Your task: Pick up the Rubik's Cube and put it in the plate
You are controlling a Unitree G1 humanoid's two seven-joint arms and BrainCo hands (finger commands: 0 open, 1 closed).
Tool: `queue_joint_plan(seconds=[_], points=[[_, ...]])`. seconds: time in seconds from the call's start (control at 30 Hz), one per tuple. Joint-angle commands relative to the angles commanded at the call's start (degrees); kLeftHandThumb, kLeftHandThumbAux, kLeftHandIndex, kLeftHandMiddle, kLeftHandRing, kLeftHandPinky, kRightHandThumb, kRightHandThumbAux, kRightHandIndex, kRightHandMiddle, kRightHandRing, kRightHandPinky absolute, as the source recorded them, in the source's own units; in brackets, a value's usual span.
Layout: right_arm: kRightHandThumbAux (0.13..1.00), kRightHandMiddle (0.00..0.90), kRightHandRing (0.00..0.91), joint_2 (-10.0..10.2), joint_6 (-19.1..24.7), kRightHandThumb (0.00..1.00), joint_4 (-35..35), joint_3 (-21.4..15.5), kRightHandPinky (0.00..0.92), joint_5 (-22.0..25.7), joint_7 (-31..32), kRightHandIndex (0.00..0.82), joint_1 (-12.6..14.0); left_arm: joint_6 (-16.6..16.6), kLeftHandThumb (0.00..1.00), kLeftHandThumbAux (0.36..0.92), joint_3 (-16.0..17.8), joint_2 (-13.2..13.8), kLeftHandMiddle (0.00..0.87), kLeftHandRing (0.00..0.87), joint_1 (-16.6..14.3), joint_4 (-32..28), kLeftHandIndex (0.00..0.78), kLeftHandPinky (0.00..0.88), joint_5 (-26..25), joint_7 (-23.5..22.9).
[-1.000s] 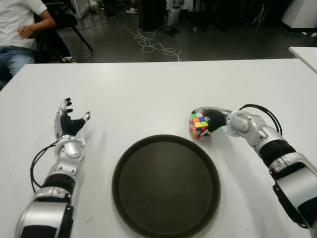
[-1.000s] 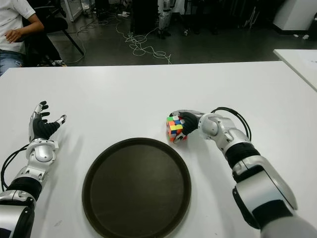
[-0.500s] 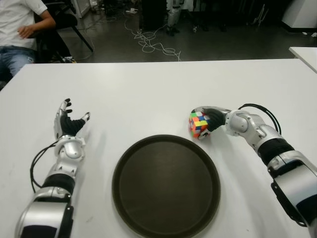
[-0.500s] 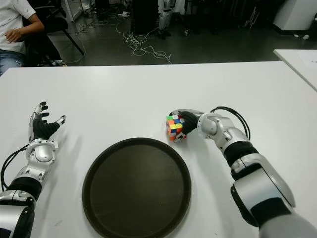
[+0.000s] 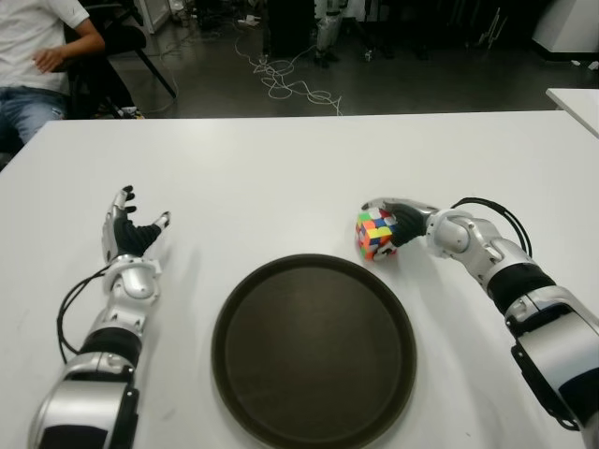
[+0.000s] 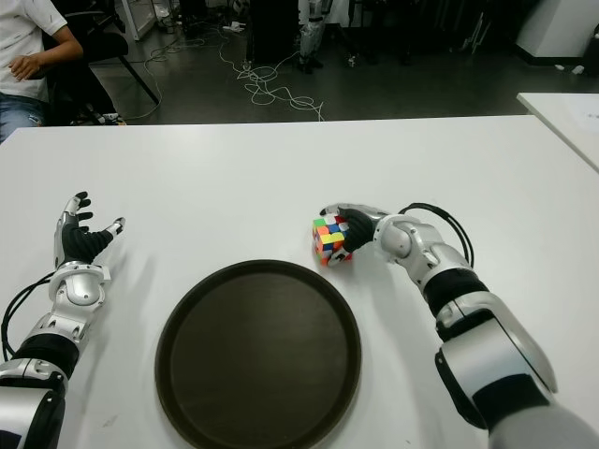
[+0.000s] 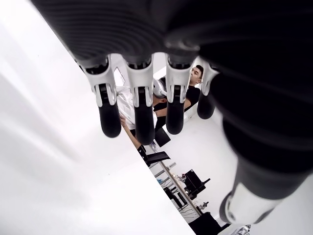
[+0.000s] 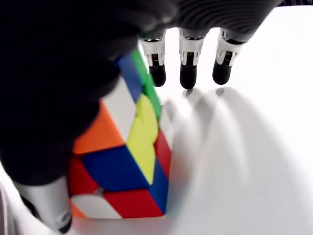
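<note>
The Rubik's Cube (image 5: 374,234) sits tilted on the white table (image 5: 281,168), just beyond the far right rim of the round dark plate (image 5: 314,351). My right hand (image 5: 401,221) covers it from the right. Its fingers (image 8: 188,73) reach along the far side of the cube (image 8: 127,161) and the thumb presses its near side. The plate holds nothing. My left hand (image 5: 131,234) shows at the far left of the table, well clear of the plate, with its fingers (image 7: 142,117) spread and nothing in them.
A seated person (image 5: 37,47) is beyond the table's far left corner. Cables (image 5: 290,84) lie on the floor behind the table. The corner of another white table (image 5: 580,98) shows at the right edge.
The right hand and the cube have shifted together slightly toward the left and away from me. The left hand has not moved.
</note>
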Motion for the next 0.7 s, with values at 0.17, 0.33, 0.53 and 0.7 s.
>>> queue_joint_plan(seconds=[0.17,0.33,0.53,0.7], points=[[0.903,0.536,0.557,0.6,-1.1,0.018,0.8,-1.1,0.533,0.3,-6.4,0.390,0.8,-0.2,0.289,0.763,-0.1,0.1,0.176,0.185,0.0,0.1,0.113,0.226,0.2,0.0],[0.758,0.669,0.678,1.6,-0.6,0.595,1.7,-2.8,0.647,2.1,-8.6,0.420,1.3,-0.6,0.290,0.763,-0.1,0.2,0.177,0.184,0.2,0.0,0.114,0.214,0.2,0.1],[0.736,0.709,0.715,2.6,0.0,0.677,2.5,-5.1,0.692,4.5,-9.3,0.427,1.7,-0.6,0.279,0.766,0.0,0.2,0.173,0.179,0.2,-0.1,0.110,0.204,0.2,-0.1],[0.734,0.724,0.733,3.5,-0.2,0.687,3.0,-7.1,0.717,6.6,-9.9,0.429,2.0,-0.6,0.284,0.759,0.1,0.2,0.179,0.189,0.3,-0.2,0.109,0.225,0.2,-0.3]])
